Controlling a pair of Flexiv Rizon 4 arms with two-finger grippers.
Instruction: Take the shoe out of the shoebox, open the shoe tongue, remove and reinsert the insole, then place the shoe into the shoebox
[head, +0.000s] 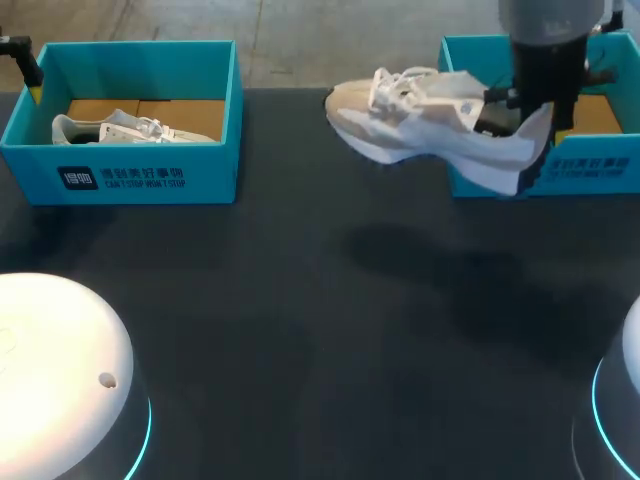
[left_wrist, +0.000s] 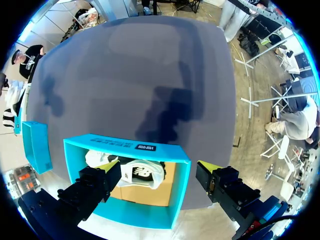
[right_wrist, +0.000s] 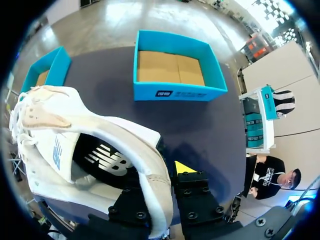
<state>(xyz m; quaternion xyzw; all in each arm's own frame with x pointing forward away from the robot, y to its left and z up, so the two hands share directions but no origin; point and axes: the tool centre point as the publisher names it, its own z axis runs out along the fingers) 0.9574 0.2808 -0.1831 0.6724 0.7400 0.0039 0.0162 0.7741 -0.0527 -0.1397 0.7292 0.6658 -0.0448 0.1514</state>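
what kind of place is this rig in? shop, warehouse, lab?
Most likely a robot lab bench, not a shop: a dark table carrying only matching teal boxes, the left shoebox and right shoebox, and my right pincer holding a pale sneaker in mid-air.

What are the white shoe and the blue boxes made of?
The shoe looks like matte fabric with suede-like patches, woven laces and a smooth, probably foam sole. The shoeboxes look like cardboard: thin, flat teal walls, plain brown floor inside.
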